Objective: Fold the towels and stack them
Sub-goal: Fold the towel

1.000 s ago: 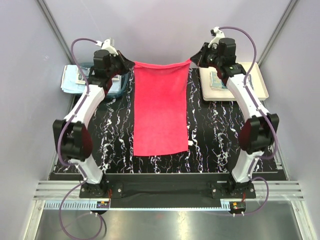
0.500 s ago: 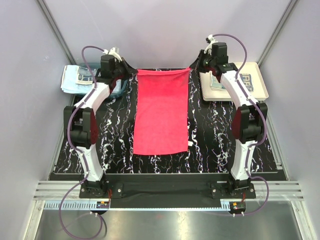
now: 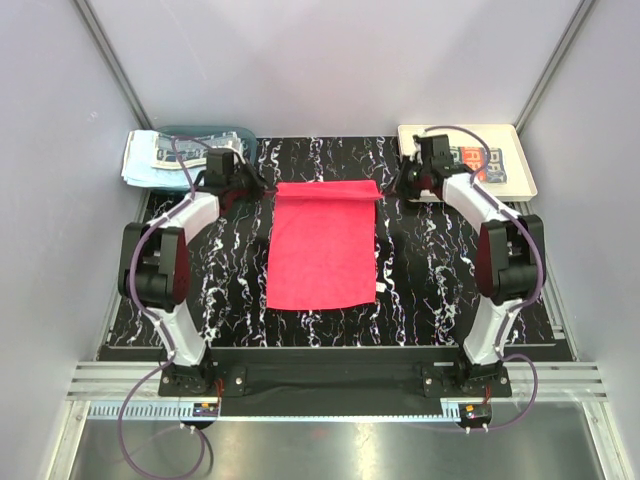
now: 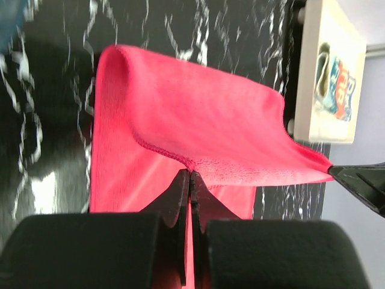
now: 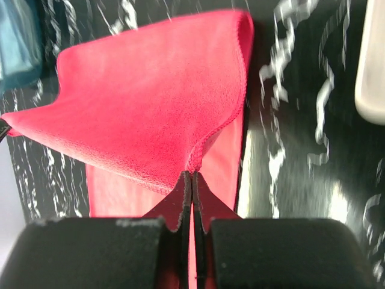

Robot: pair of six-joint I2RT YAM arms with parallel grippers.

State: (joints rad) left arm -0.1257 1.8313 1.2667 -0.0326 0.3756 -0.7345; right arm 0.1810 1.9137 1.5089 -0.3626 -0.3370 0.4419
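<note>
You're mid-fold, I'd say: left tool (image 3: 257,186) and right tool (image 3: 393,184) each clamp a far corner of the red towel (image 3: 320,250), low over the tabletop (image 3: 440,270). Its far edge curls over; the rest lies flat, centred. Next: carry both corners evenly to the near edge.

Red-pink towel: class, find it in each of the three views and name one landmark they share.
Top external: red-pink towel at table centre.
Left wrist: towel fills the middle, above the left fingers.
Right wrist: towel centre-left, above the right fingers.
Shared landmark: cream tray, upper right in every view.
</note>
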